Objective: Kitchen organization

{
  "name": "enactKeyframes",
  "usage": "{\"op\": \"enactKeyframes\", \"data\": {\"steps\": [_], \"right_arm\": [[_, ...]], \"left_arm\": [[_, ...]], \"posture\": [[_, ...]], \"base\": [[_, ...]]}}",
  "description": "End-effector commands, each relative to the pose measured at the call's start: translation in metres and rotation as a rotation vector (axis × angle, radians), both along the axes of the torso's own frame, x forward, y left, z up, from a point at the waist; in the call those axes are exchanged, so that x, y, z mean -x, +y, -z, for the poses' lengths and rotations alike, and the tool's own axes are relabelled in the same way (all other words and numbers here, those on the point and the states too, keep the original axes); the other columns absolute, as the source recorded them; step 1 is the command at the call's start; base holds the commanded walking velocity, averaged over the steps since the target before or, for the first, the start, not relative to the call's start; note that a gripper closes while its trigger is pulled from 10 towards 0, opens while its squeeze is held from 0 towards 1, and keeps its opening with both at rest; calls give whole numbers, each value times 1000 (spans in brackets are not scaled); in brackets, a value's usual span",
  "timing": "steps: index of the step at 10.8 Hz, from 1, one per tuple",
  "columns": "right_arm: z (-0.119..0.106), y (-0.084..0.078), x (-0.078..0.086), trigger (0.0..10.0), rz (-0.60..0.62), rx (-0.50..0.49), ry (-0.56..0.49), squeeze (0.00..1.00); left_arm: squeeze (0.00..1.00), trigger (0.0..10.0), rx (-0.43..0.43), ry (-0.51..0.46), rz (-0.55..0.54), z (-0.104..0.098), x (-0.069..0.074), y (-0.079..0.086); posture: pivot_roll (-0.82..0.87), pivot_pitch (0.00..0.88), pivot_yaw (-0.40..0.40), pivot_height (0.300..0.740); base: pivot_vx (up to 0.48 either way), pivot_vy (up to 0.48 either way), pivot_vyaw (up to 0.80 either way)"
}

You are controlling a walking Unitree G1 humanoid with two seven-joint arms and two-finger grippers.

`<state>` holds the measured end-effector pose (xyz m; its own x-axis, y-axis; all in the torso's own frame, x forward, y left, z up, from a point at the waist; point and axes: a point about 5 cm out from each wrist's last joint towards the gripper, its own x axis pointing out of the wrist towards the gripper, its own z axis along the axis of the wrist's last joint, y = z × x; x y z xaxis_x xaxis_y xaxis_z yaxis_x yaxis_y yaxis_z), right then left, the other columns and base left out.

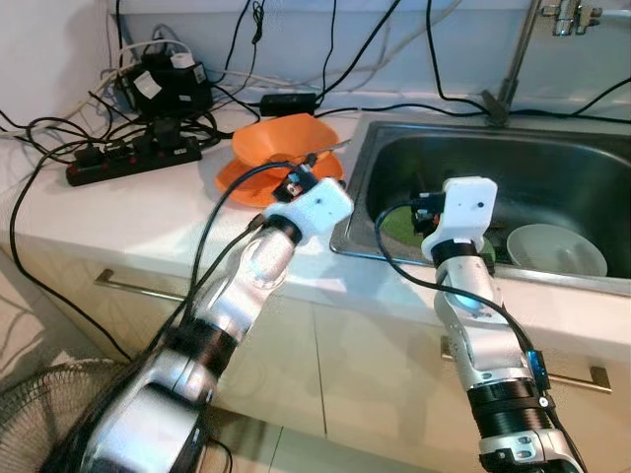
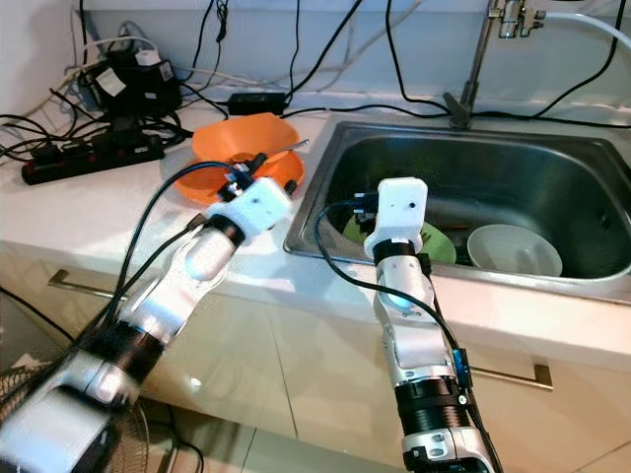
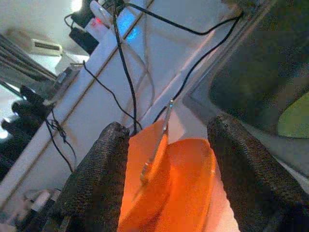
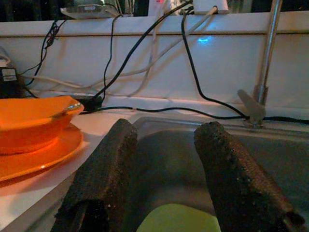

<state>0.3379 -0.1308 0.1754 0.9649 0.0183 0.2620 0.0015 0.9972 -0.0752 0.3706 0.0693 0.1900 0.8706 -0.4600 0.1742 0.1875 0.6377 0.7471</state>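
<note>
Your left pincer (image 3: 164,169) is hovering over the white bench (image 1: 128,212), its two black fingers (image 3: 99,179) standing well apart with nothing between them, aimed at the orange bowl (image 1: 286,138). That bowl is sitting on an orange plate (image 1: 237,182) just beside the left rim of the steel sink (image 2: 513,182), and a metal utensil (image 3: 157,142) is leaning inside the bowl with its handle sticking past the rim. Your right pincer (image 4: 166,179) is reaching over the front edge of the sink, fingers (image 4: 231,179) also spread and gripping nothing, pointing forward above a green plate (image 2: 434,241) lying on the sink floor. A white bowl (image 2: 513,248) is resting upright just beside the green plate. A black power strip (image 1: 133,158) and tangled cables (image 1: 59,138) are lying at the back of the bench, well apart from the orange bowl.
</note>
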Motion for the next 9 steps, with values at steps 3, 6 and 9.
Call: {"op": "enactKeyframes", "data": {"steps": [3,6,9], "right_arm": [[-2,0,-1,10000,-2,4,7,0],[-1,1,-2,10000,-5,13,17,0],[0,-1,-2,10000,0,15,21,0]], "left_arm": [[0,10000,-117,-47,-24,-4,-12,0],[0,10000,-179,-39,-54,-5,-23,-1],[0,10000,-237,-16,-95,-6,-29,0]], "posture": [[-3,26,107,740],[-16,15,116,740],[-24,6,122,740]], "base": [[0,0,0],[0,0,0],[0,0,0]]}}
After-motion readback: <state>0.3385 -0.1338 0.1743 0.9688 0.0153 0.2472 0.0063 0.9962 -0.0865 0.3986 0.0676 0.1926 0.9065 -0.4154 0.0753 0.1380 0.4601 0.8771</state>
